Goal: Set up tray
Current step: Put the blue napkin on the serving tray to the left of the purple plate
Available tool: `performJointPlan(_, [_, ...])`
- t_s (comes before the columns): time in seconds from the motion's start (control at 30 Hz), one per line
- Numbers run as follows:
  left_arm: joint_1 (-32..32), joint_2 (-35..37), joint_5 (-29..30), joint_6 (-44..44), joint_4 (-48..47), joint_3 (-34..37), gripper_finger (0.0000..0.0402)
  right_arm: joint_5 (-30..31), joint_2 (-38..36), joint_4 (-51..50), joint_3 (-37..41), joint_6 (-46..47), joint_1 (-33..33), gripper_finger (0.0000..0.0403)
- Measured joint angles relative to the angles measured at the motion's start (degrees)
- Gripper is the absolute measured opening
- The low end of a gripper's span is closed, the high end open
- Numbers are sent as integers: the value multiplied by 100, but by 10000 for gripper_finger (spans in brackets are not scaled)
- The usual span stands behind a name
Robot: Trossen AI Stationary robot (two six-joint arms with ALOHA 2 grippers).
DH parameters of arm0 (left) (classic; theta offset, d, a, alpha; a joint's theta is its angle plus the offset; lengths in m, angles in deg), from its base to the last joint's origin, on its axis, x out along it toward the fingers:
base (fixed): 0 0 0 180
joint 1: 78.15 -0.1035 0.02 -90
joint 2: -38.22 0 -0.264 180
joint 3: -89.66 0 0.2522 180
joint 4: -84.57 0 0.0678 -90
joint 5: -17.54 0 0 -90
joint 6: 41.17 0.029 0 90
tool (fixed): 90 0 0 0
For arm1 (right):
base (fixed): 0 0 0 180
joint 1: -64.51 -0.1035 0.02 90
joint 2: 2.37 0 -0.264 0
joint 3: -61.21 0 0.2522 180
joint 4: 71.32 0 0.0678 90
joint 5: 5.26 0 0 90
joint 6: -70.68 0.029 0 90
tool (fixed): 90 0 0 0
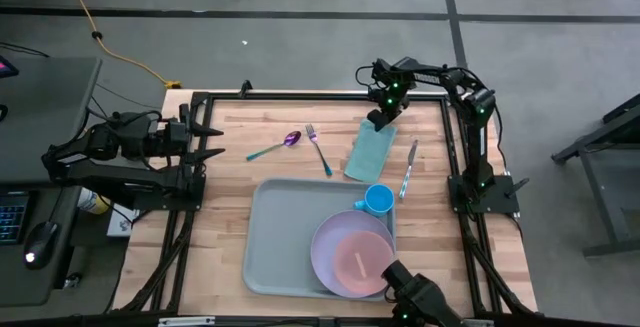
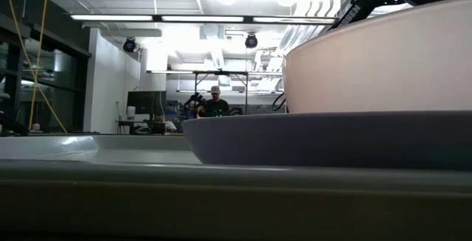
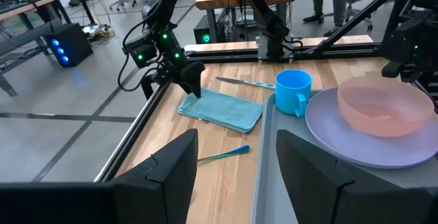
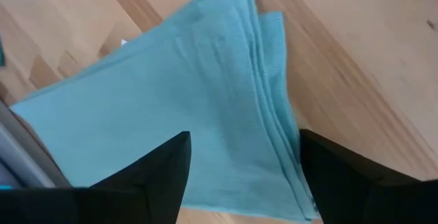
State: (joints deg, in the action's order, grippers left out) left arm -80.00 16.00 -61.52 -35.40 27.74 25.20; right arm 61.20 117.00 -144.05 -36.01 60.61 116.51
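Note:
The pale grey-green tray (image 1: 280, 242) lies at the table's near middle. On it are a lavender plate (image 1: 335, 247) with a pink bowl (image 1: 360, 262) in it, and a blue cup (image 1: 378, 200) at the tray's far right corner. A folded teal cloth (image 1: 368, 154) lies flat on the wood beyond the tray. My right gripper (image 1: 382, 119) hangs open, pointing steeply down over the cloth's (image 4: 171, 94) far end, one finger on each side of its layered edge. My left gripper (image 1: 212, 142) waits open at the left edge, raised.
A knife (image 1: 408, 167) lies right of the cloth. A fork (image 1: 318, 149) and a purple spoon (image 1: 275, 148) lie left of it on bare wood. A dark camera mount (image 1: 420, 302) stands at the near edge. A black frame rims the table.

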Motion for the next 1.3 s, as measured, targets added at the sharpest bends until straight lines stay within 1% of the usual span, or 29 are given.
performJointPlan(0.13, [0, 0, 0, 4, -8, 0, 227, 2, 0, -1, 0, 74, -31, 228])
performJointPlan(0.27, [0, 0, 0, 12, -49, 0, 227, 10, 0, 3, 0, 107, -36, 197])
performJointPlan(0.83, [0, 0, -2, 41, -45, 0, 227, 3, 0, -52, 0, 119, -32, 11])
performJointPlan(0.9, [0, 0, -2, 41, -45, 0, 227, 1, 0, -52, 0, 115, -32, 4])
performJointPlan(1.1, [0, 0, -1, 41, -47, 0, 227, -8, 0, -77, 0, 97, -32, 1])
performJointPlan(1.3, [0, 0, -1, 41, -48, 0, 227, 0, 0, -306, 0, 67, -32, 1])
